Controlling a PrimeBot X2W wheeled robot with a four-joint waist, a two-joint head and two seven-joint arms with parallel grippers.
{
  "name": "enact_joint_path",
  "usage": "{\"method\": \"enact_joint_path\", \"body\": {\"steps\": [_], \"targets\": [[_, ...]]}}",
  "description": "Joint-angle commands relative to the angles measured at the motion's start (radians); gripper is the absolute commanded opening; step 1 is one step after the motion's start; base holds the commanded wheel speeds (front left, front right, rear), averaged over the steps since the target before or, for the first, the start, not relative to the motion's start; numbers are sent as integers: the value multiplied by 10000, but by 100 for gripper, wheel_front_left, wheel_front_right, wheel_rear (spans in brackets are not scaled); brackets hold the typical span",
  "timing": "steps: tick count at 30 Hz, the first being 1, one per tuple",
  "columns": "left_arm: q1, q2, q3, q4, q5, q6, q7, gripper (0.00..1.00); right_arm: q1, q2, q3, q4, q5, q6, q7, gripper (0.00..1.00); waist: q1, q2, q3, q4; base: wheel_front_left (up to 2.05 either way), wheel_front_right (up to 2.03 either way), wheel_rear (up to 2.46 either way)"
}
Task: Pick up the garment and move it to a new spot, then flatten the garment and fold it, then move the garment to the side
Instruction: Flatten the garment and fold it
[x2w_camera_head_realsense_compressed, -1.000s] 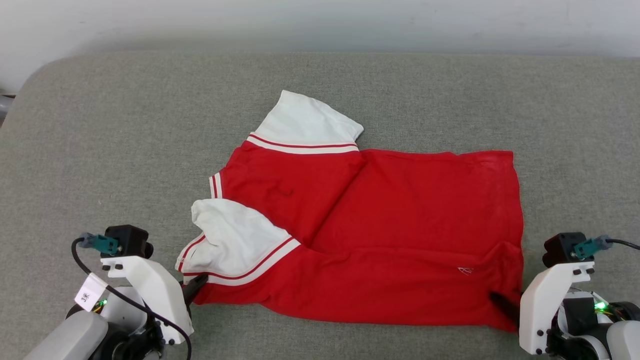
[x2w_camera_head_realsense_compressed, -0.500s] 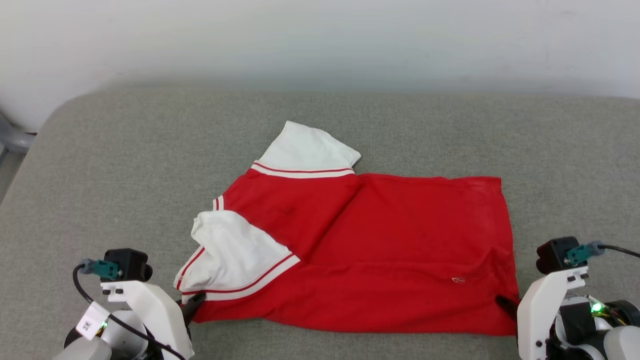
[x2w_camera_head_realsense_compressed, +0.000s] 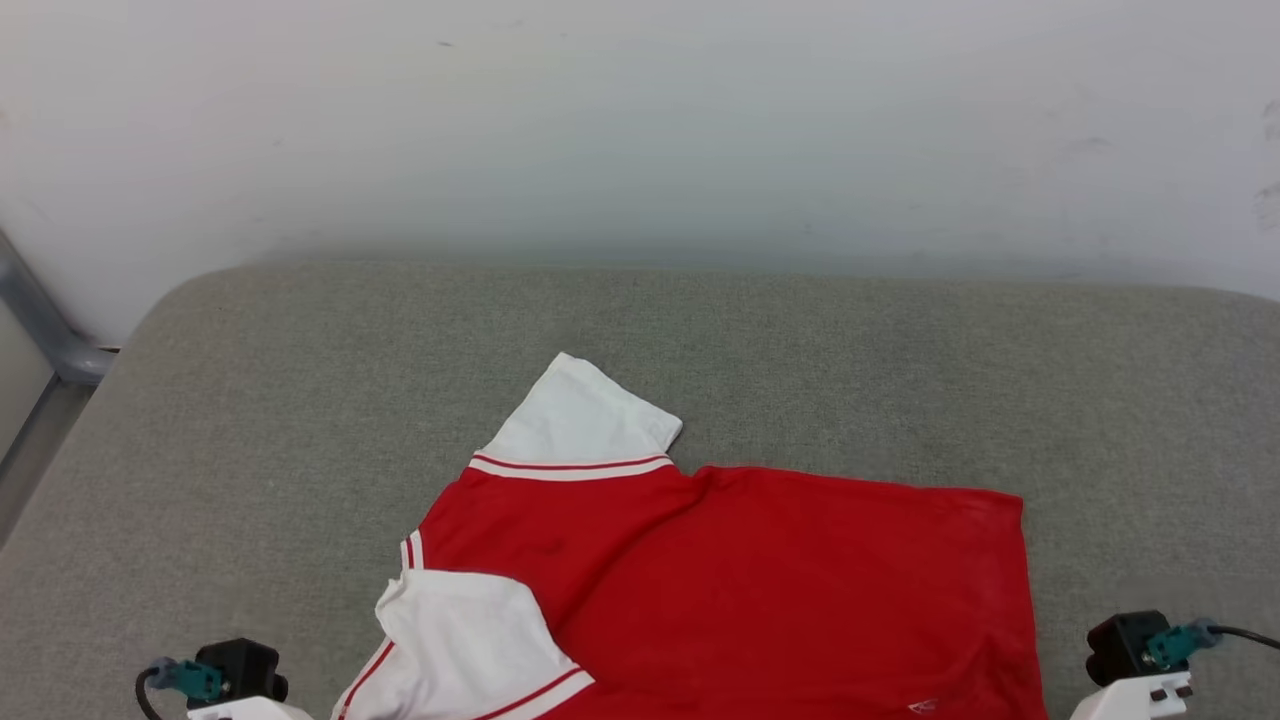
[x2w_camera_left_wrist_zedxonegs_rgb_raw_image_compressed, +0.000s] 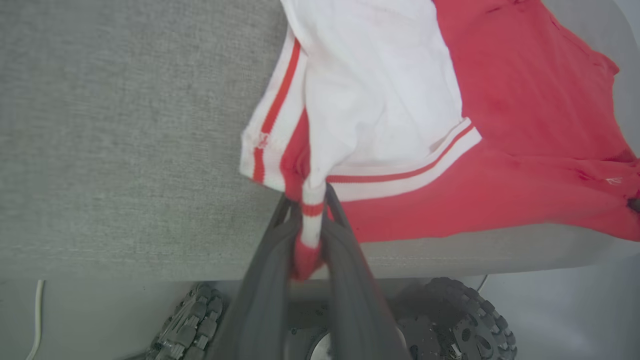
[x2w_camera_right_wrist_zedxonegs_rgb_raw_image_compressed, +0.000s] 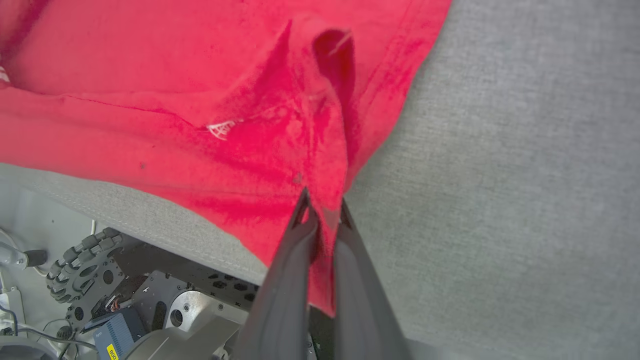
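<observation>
Clearly the garment (x2w_camera_head_realsense_compressed: 760, 590) is soft, light jersey: it is expected to drape, stretch and wrinkle when lifted, and thin folds can slip from a shallow pinch. It is laid across the near part of the grey table (x2w_camera_head_realsense_compressed: 250, 400), sleeves to the left and hem to the right, with its near edge lying just short of the table's front. Hold is best taken at two far-apart corners, and so it is taken: the left gripper (x2w_camera_left_wrist_zedxonegs_rgb_raw_image_compressed: 310, 200) is pinched tight on the striped trim (x2w_camera_left_wrist_zedxonegs_rgb_raw_image_compressed: 312, 227) by the near sleeve, and the right gripper (x2w_camera_right_wrist_zedxonegs_rgb_raw_image_compressed: 323, 200) is clamped on the near hem corner (a thin fold of cloth). A small white emblem (x2w_camera_right_wrist_zedxonegs_rgb_raw_image_compressed: 220, 129) near the hem is too small to be read; no other writing can be made out on the cloth.
</observation>
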Motion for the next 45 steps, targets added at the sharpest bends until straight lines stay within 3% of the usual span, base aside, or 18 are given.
{"method": "enact_joint_path", "body": {"steps": [1, 3, 4, 5, 6, 7, 8, 9, 10, 14, 17, 21, 23, 29, 34, 40, 45], "targets": [[138, -55, 1, 100, -49, -8, -62, 0, 259, 51, -76, -21, -6, -11, -86, 0, 1, 0, -12, -2, 0, 0, 0], [197, -152, -138, 284, -37, 3, 25, 0, 419, 135, -128, 117, -58, -11, -221, 0, 1, 0, 2, -3, 0, 0, 0], [146, -223, -236, 387, 55, -31, 41, 0, 478, 167, -148, 222, -117, -11, -309, 14, 1, 0, 11, -11, 0, 0, 0], [146, -223, -236, 387, 55, -31, 41, 0, 478, 167, -148, 222, -117, -11, -309, 14, 1, 0, 11, -11, 0, 0, 0], [64, -360, -253, 508, 74, -72, -57, 2, 534, 241, -148, 371, -122, -11, -394, 47, 1, 0, 19, -18, 0, 0, 0], [-7, -490, -260, 651, 78, -121, -137, 31, 567, 298, -145, 478, -124, -10, -535, 100, 1, 0, 22, -19, 0, 0, 0], [-55, -569, -299, 792, 116, -184, -191, 74, 597, 318, -147, 556, -148, -10, -707, 100, 1, 0, 21, -17, 0, 0, 0], [-126, -626, -339, 931, 196, -238, -236, 100, 649, 355, -112, 644, -134, -10, -866, 100, 1, 0, 23, -17, 0, 0, 0], [-289, -883, -325, 1293, 282, -394, -531, 100, 692, 445, -40, 666, -166, -10, -1770, 100, 1, 0, 16, -28, 0, 0, 0], [-558, -1007, -151, 1530, 643, -568, -1283, 100, 598, 590, -134, 361, -495, -10, -3604, 100, 1, 0, -7, -97, 0, 0, 0], [-701, -1217, 196, 1592, 917, -506, -2226, 100, 447, 845, -359, 154, -862, -10, -4923, 100, 1, 0, -26, -162, 0, 0, 0], [-1047, -1443, 375, 1462, 1452, -597, -3280, 100, 213, 1199, -669, -143, -1426, -10, -6031, 100, 1, 0, -16, -243, 0, 0, 0], [-1260, -1501, 360, 1446, 1870, -502, -3721, 100, 98, 1324, -804, -378, -1700, -10, -6333, 100, 1, 0, 33, -276, 0, 0, 0], [-2026, -1912, 324, 1616, 2563, -780, -4715, 100, -261, 1601, -1094, -1067, -2152, -10, -6551, 100, 1, 0, 439, -407, 0, 0, 0], [-3080, -2067, 505, 1938, 2908, -977, -5026, 100, -934, 1763, -1278, -1838, -2450, -10, -6570, 100, 1, 0, 1520, -651, 0, 0, 0], [-4832, -1947, 806, 2718, 2749, -1655, -4611, 100, -1932, 1940, -1303, -2433, -2684, -10, -6655, 100, 1, 0, 2841, -1161, 0, 0, 0], [-6381, -1586, 856, 3521, 2520, -2308, -3486, 100, -2560, 2039, -1269, -2465, -2847, -10, -6852, 100, 1, 0, 3583, -1659, 0, 0, 0]]}}
